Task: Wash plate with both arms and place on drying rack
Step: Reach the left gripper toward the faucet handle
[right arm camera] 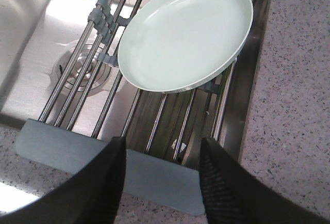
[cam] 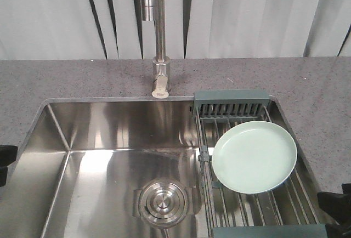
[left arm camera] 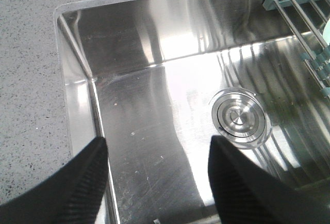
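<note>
The pale mint-green plate [cam: 255,157] lies flat on the wire bars of the drying rack [cam: 230,108], which spans the right end of the sink; nothing holds it. In the right wrist view the plate [right arm camera: 188,33] sits beyond my right gripper [right arm camera: 162,141], which is open and empty over the rack's near grey-green end [right arm camera: 77,146]. My left gripper [left arm camera: 158,141] hovers open and empty over the left part of the sink floor, far from the plate. Only black bits of the arms show at the left edge [cam: 5,161] and lower right corner [cam: 335,205] of the front view.
The steel sink [cam: 109,123] has a round drain [cam: 163,200] near its middle. A steel faucet [cam: 159,40] rises behind it. Speckled grey countertop [cam: 66,79] surrounds the sink. The rack's bars [left arm camera: 304,22] reach into the left wrist view's upper right.
</note>
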Available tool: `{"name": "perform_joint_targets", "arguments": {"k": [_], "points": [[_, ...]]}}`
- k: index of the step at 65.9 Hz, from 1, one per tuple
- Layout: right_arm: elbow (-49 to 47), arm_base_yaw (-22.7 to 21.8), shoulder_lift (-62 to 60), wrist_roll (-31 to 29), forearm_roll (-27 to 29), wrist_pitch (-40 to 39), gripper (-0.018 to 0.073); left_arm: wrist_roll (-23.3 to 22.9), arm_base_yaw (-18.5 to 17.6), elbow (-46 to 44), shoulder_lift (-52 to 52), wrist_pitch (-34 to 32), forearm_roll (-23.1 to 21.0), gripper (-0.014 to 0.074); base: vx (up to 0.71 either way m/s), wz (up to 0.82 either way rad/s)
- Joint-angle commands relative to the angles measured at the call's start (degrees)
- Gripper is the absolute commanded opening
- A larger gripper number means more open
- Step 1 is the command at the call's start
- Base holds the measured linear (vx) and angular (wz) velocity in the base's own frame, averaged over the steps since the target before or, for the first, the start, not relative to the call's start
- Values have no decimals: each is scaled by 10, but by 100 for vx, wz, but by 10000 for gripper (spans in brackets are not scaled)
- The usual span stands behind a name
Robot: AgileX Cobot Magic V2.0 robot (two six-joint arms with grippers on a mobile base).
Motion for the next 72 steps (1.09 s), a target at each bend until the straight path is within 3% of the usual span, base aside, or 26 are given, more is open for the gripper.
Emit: {"name": "perform_joint_targets", "arguments": {"k": [1, 17, 18, 44, 65, 72], "points": [[-15, 0, 0, -4, 2, -31, 337, -4, -1, -13, -2, -41, -4, 408, 0, 0], [-15, 0, 0, -4, 2, -30, 337, -4, -1, -13, -2, -56, -5, 408, 0, 0], [-15, 0, 0, -4, 2, -30, 337, 33, -1, -170, 165, 23, -6, 395, 0, 0], [-15, 0, 0, -4, 2, -30, 337, 74, -1, -187, 267, 0, -8, 212, 0, 0], [-15, 0, 0, -4, 2, -30, 337, 148, -1, -187, 279, -33, -81, 39, 0, 0], [-15, 0, 0, -4, 2, -30, 337, 158, -1, -187, 279, -46, -83, -9, 0, 0]]}}
